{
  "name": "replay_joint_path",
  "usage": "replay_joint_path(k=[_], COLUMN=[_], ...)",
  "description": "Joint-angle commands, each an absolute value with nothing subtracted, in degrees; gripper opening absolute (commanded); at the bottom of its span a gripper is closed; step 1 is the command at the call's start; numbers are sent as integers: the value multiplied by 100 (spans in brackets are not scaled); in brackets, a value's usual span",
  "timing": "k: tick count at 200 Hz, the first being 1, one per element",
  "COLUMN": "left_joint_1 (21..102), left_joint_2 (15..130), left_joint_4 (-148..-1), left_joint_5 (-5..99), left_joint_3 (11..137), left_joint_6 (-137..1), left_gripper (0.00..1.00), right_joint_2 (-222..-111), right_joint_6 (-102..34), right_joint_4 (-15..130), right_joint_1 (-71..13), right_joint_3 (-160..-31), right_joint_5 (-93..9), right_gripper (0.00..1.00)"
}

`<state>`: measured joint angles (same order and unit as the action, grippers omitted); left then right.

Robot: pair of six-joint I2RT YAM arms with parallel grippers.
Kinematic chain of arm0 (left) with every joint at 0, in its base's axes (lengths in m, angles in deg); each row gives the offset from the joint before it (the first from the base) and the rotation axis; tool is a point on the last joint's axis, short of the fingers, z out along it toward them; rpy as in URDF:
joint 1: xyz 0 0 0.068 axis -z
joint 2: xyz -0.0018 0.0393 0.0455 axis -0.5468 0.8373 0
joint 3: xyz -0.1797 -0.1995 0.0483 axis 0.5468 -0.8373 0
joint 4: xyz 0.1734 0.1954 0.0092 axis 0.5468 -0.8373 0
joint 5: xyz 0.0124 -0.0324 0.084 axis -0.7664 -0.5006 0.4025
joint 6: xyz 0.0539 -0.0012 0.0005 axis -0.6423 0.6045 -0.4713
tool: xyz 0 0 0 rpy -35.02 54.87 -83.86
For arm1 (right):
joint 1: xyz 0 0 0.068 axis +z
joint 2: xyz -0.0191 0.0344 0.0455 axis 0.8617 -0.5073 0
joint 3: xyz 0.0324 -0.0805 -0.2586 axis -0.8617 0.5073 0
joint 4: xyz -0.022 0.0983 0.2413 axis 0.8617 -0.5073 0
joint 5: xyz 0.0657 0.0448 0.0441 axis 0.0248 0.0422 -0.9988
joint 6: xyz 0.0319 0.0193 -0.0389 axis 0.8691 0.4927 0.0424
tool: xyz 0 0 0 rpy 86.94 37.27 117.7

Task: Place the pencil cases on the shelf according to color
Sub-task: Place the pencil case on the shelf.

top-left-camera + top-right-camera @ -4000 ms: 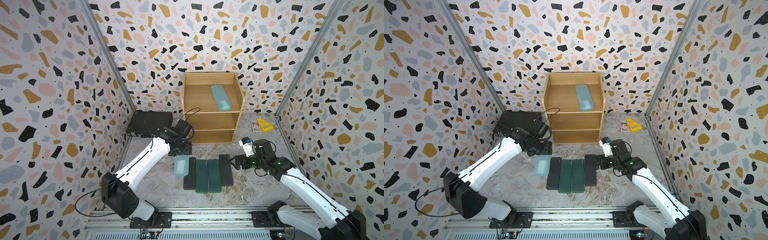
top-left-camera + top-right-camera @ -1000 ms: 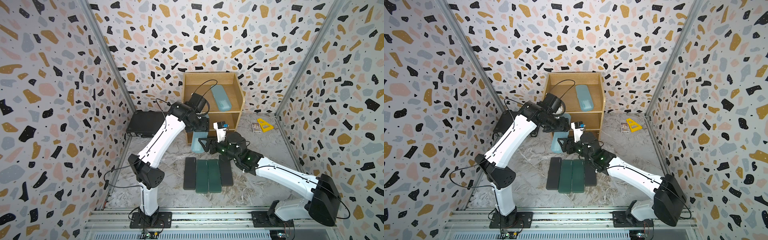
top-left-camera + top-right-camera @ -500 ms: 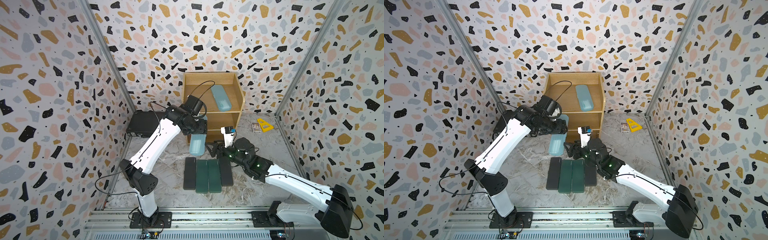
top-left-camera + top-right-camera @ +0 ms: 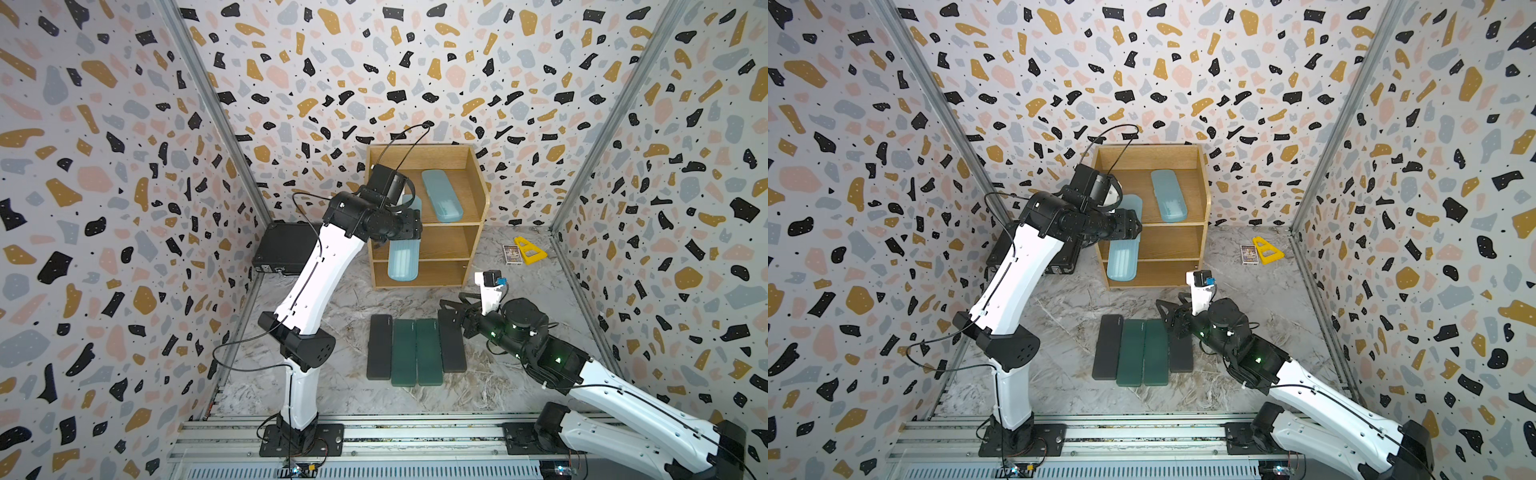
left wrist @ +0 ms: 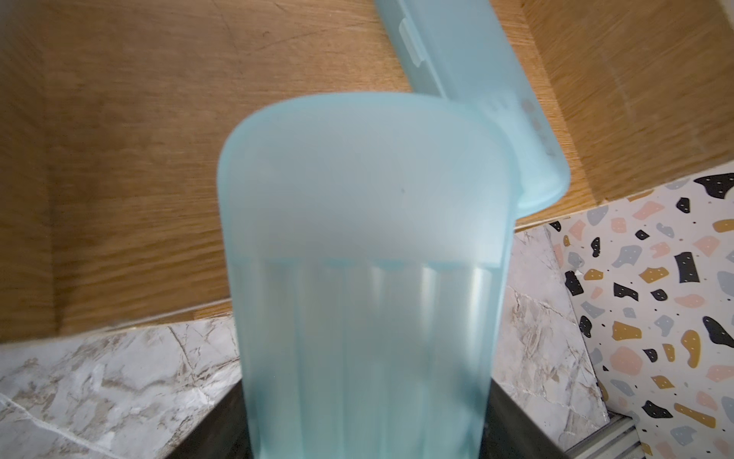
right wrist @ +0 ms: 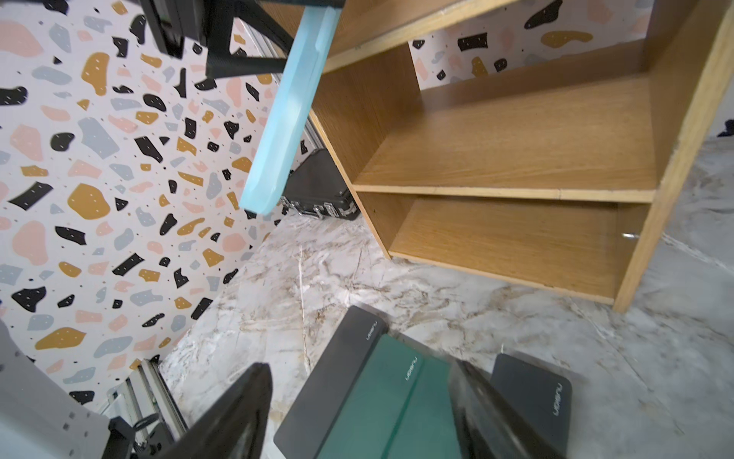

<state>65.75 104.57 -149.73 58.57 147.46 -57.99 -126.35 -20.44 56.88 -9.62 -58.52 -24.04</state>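
Gripping a light blue case [image 4: 402, 259] before the shelf [image 4: 474, 232], the left fingers [image 4: 410, 225] should level it, then lay it beside its twin [image 4: 441, 201] on top; right fingers [image 6: 234, 409] hang open over a black case [image 4: 453, 353].

The held light blue case [image 4: 402, 259], translucent, is hanging steeply tilted in the clamped jaws of the left gripper [image 4: 409, 230], its lower end dipping below the gripper in front of the light-wood shelf [image 4: 446, 243]. The second light blue case [image 4: 441, 195] is lying flat on the top tier, just beyond that gripper. The right black case [image 4: 453, 349] is lying with its far end under the spread right gripper [image 4: 446, 309]. Running sideways from it, flat and touching, are lying the near green case [image 4: 429, 351], the far green case [image 4: 404, 351] and the left black case [image 4: 379, 347].
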Motion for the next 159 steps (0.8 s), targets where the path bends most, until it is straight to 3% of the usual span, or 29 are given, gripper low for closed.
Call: replay_joint_path(k=[1,43,108,159], left_joint_1=[6330,6078,5969,5970], left_joint_2=[10503,10756,10925,11161], left_joint_4=[-14624,-14146,-13049,-12291], left_joint_5=[5736,5633,5617,5900], left_joint_3=[14822,14836,15045,14799], left_joint_6=[-5889,-5958,-6155,-6397], left_gripper=[0,0,0,0], right_joint_2=[-12445,-12415,-13623,-13837], right_joint_6=[-2059,-1903,-2117,-2066], right_joint_4=[5437,5772,7144,7239], right_joint_1=[-950,-957,-952,-951], right_joint_3=[-5661,-5188,-5254,-5106], right_joint_5=[-2400,-2592,-3065,-3129], right_gripper=[76,77,82,82])
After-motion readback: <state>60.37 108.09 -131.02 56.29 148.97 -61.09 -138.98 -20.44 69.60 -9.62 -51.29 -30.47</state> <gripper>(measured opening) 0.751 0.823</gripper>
